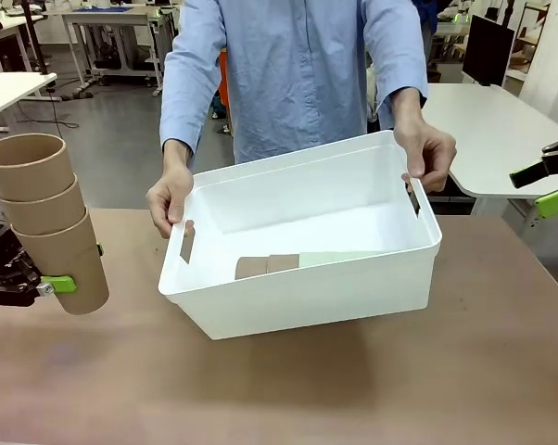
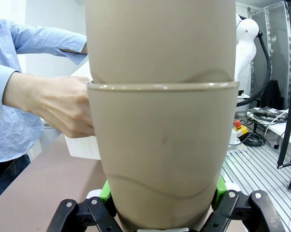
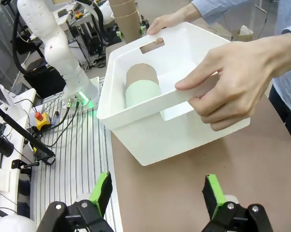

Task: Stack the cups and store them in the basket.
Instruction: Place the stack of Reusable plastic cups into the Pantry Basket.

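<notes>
A person in a light blue shirt stands at the far side of the brown desk (image 1: 288,389) and holds the large white rectangular plastic basket (image 1: 307,297) by the slot handles in its two short sides, one hand (image 1: 171,199) at the picture-left end and the other hand (image 1: 429,156) at the picture-right end. The basket is tilted, its far rim raised and its open top leaning toward the robot's side, with its lower near edge close to the desk; whether it touches the desk I cannot tell.

Inside the basket lies a short stack of tapered matte cups on its side: a tan-brown cup (image 1: 265,266) nested with a pale mint-green cup (image 1: 339,259). In the right wrist view the same pair shows against the basket's inner wall, brown part (image 3: 141,76) above the green part (image 3: 141,94).

At the picture's left edge, the left gripper (image 1: 40,283) has its jaws clamped on a stack of three tan-brown tumblers (image 1: 47,218), gripping the lowest cup near its base. The stack is held clear above the desk, leaning slightly, mouths upward, well to the left of the basket. In the left wrist view the green pads (image 2: 105,191) press both sides of the lowest cup.

The right gripper (image 1: 548,181) sits at the picture's right edge, off beyond the basket's right end, with its jaws apart and nothing between them; the right wrist view shows its green-padded fingers (image 3: 103,191) spread wide over the desk edge.
</notes>
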Tool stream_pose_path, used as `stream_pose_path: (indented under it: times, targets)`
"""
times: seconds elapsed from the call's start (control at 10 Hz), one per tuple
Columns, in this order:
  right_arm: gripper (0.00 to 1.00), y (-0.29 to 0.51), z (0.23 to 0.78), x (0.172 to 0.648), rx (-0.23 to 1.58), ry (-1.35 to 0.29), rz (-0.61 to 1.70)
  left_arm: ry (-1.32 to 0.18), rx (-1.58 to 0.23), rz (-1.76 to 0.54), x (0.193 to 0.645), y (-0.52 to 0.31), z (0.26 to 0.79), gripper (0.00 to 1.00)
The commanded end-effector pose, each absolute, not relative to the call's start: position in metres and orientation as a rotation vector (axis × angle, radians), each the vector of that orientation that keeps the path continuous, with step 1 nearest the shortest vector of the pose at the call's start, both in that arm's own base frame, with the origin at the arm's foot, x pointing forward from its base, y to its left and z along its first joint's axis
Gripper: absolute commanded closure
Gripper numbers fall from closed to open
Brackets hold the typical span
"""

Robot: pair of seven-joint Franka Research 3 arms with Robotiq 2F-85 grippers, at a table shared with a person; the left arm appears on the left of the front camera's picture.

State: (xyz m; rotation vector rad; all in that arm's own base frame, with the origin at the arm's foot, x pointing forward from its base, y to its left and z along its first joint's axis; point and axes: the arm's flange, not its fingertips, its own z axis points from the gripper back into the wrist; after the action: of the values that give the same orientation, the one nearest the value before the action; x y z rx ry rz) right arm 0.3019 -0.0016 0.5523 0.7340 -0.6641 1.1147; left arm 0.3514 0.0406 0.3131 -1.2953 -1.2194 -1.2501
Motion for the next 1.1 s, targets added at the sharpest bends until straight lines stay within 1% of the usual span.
stream_pose_path:
  times: [0.0,0.5,0.8,0.9,1.0]
  targets:
    - [0.0,-0.003,0.553,0.303,0.747,-0.681,1.129,-1.235,-1.298,-1.257,0.351,0.04,0.317,0.16]
    - [0.0,-0.003,0.553,0.303,0.747,-0.681,1.129,-1.219,-1.295,-1.25,0.351,0.041,0.313,0.16]
    - [0.0,-0.003,0.553,0.303,0.747,-0.681,1.129,-1.19,-1.205,-1.195,0.342,0.028,0.399,0.16]
    - [0.0,-0.003,0.553,0.303,0.747,-0.681,1.129,-1.16,-1.177,-1.171,0.345,0.023,0.431,0.16]
    - [0.0,-0.003,0.553,0.303,0.747,-0.681,1.129,-1.13,-1.112,-1.179,0.346,0.014,0.459,0.16]
